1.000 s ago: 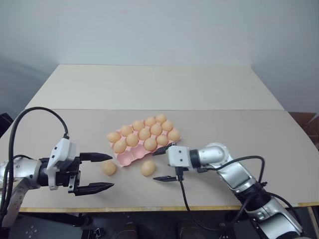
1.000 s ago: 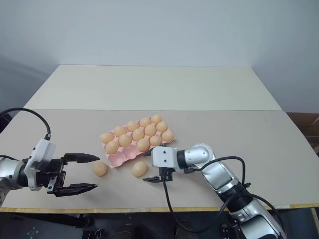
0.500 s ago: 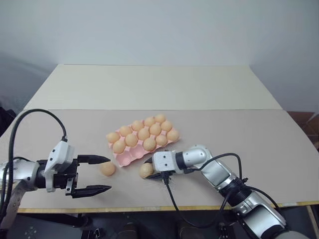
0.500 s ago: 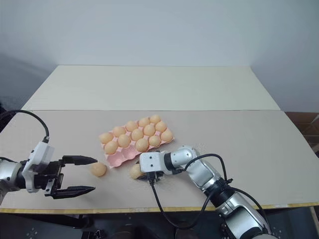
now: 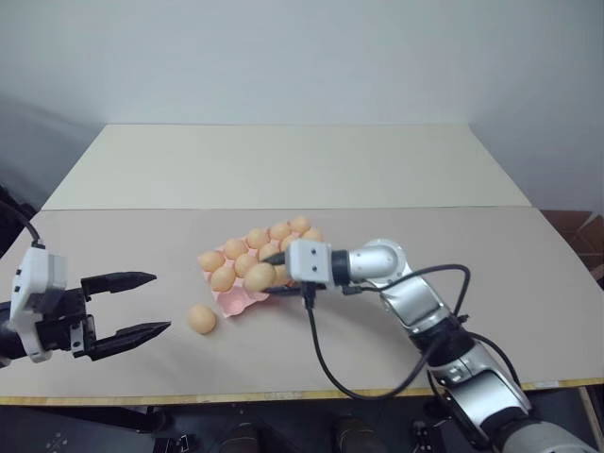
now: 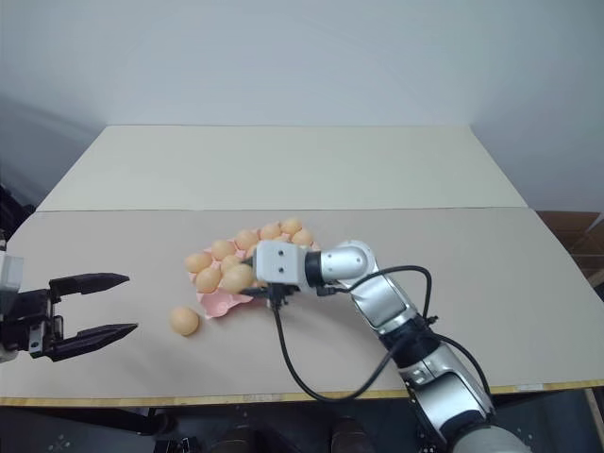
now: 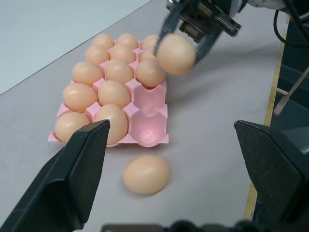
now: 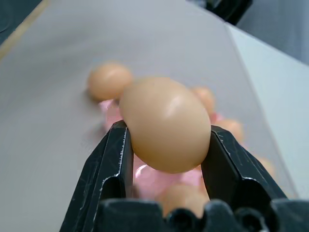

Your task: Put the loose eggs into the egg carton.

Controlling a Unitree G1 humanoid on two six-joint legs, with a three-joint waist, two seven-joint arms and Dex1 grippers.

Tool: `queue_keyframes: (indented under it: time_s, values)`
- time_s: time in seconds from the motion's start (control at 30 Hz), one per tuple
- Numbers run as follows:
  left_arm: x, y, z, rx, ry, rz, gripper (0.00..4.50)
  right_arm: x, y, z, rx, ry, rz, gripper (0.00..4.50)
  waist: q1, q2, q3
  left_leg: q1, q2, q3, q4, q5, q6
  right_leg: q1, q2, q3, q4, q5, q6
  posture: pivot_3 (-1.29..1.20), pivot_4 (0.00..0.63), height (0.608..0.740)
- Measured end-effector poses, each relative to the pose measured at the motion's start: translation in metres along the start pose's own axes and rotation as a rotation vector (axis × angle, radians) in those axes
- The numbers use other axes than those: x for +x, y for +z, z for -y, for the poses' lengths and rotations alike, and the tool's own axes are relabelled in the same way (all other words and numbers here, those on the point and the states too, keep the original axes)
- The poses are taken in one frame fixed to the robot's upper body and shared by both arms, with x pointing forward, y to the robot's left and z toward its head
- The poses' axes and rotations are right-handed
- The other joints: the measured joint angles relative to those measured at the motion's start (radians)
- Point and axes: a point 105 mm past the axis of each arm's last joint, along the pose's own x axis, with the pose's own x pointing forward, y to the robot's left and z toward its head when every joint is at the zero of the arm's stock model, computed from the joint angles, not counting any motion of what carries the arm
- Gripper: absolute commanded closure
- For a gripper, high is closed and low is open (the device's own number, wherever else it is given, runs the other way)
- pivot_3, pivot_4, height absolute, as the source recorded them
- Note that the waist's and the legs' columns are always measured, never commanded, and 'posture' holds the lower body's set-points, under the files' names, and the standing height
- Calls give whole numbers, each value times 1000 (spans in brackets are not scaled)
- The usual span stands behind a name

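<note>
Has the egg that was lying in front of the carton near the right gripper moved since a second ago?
Yes. The right gripper closed on that egg and lifted it off the table; it now hangs over the egg carton's near empty cups.

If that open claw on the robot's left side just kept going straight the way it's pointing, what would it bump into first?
Most likely the loose egg lying on the table, just short of the pink egg carton. The left gripper is open and aimed that way, slightly downward, though depth is hard to judge, so it might pass just above the egg.
</note>
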Motion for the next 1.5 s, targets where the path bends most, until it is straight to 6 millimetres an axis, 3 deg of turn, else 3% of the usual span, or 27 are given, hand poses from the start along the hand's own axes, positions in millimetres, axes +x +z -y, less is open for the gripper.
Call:
queue_keyframes:
  time_s: [0.13, 0.4, 0.53, 0.63, 0.87, 1.07, 1.13, 1.23, 1.5]
  values:
    - [2, 0, 4, -10, 3, 1, 0, 9, -16, 4, 25, -30, -59, 2624, 2, 0, 0, -1, 0, 0, 0, 0, 0, 0, 0, 0, 0, 0, 0, 0, 150, 740]
    - [5, 4, 5, 4, 14, 1, 0, 14, -25, -4, 40, 12, -89, 28, -10, 0, 0, 0, 0, 0, 0, 0, 0, 0, 0, 0, 0, 0, 0, 0, 150, 740]
    - [8, 5, 4, 11, -1, 8, 0, 8, -19, -4, 50, 1, -50, 28, -10, 0, 0, -1, 0, 0, 0, 0, 0, -1, 0, 0, 0, 0, 0, 0, 150, 740]
    - [11, 4, 4, 4, -10, 10, 0, -13, -12, -3, 63, -19, -6, 28, -3, 0, 0, -1, -1, 0, 0, 0, 0, 0, -1, -1, -1, 0, 0, 0, 150, 740]
    - [12, 2, -3, -10, -30, 7, 0, -93, -9, 2, 170, -125, -7, 28, 11, 0, 0, -1, -1, 0, 0, 0, 0, 0, 0, 0, -1, 0, 0, 0, 150, 740]
    - [11, 2, -7, 1, -36, 1, 0, -170, -8, -8, 290, -189, -74, 28, 16, 0, 0, -1, -1, 0, 0, 0, 0, 1, -1, 0, -3, -1, 0, 0, 150, 740]
    - [10, 1, -7, -5, -39, -1, 0, -188, -7, -10, 315, -208, -92, 28, 15, -1, 0, -1, -1, 0, 0, 0, 0, 1, -1, 0, -3, -1, 0, 0, 150, 740]
    - [10, 0, -8, -1, -39, -11, 0, -195, -7, -14, 312, -208, -120, 28, 6, -1, 0, 1, 0, 1, 0, 0, 0, 1, 0, 1, -2, -1, 1, 0, 150, 740]
    - [12, -13, -12, 11, -35, -86, 0, -184, -4, -11, 301, -212, -96, 28, 4, -1, 1, -1, 0, 1, 0, 0, 0, 0, 0, 1, -3, -1, 1, 0, 150, 740]
